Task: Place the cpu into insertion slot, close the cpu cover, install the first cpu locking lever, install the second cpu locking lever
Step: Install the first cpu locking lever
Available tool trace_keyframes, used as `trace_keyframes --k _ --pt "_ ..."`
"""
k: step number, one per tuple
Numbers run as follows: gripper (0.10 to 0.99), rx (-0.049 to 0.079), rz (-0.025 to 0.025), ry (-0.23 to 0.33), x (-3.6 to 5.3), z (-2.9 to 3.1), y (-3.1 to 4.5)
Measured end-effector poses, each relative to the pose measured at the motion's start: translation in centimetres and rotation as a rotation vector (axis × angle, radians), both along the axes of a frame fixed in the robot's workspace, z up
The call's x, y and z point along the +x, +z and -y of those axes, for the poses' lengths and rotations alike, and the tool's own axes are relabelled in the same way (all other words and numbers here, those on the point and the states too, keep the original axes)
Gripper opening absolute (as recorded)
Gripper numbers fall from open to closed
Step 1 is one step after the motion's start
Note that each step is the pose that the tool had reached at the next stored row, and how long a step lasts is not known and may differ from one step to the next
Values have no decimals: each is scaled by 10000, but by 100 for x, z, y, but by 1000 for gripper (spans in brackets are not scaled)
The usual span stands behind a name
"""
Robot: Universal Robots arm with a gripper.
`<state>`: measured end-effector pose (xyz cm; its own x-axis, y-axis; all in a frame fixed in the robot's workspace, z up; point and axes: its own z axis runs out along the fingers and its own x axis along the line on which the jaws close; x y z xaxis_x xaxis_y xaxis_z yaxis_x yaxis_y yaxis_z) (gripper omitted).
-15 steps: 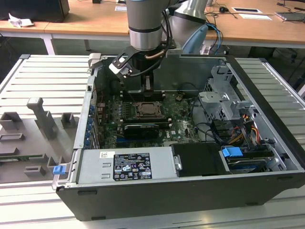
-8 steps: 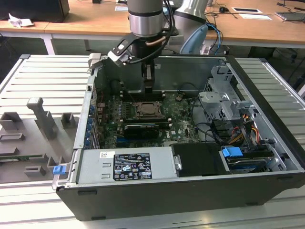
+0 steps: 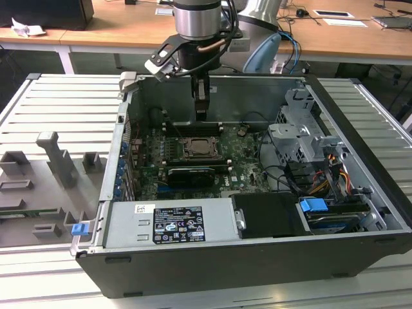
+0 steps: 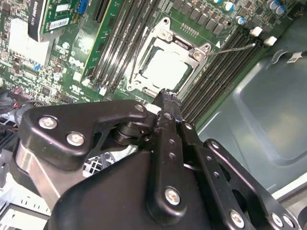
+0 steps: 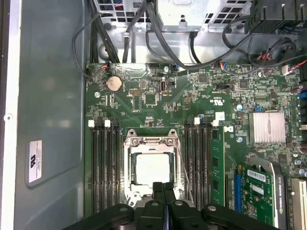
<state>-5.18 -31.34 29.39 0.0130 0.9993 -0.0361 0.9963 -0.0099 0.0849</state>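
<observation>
The cpu (image 5: 152, 167) lies flat in the insertion slot (image 5: 130, 168) on the green board, its pale top showing. The silvery cpu cover (image 5: 150, 141) lies down around it, framing the chip. In the second wrist view the cpu (image 4: 164, 68) sits inside the cover (image 4: 165, 29), and a thin wire lever (image 4: 236, 46) reaches out from the socket corner over the memory slots. Another wire lever (image 5: 183, 165) runs along the socket's side. My gripper (image 5: 163, 187) hangs just above the socket's edge, shut with nothing between its fingers. The exterior view shows the gripper (image 3: 201, 114) above the socket (image 3: 202, 148).
The open computer case (image 3: 360, 129) surrounds the board. Long black memory slots (image 5: 103, 167) flank the socket on both sides. Cables (image 5: 144, 33) and a drive cage (image 3: 302, 135) lie beyond, with a heatsink (image 5: 266, 127), expansion card (image 5: 259, 187) and power supply (image 3: 170, 222) nearby.
</observation>
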Motion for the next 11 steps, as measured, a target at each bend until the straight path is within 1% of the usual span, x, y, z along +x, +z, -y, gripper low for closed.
trace_keyframes --k 2,5,7,8,11 --pt "106 0 0 180 0 0 0" --pt "106 0 0 818 0 0 0" --pt "106 0 0 1407 0 0 -1" --pt "106 0 1 1858 0 0 -2" --pt "106 0 0 2611 0 0 -4"
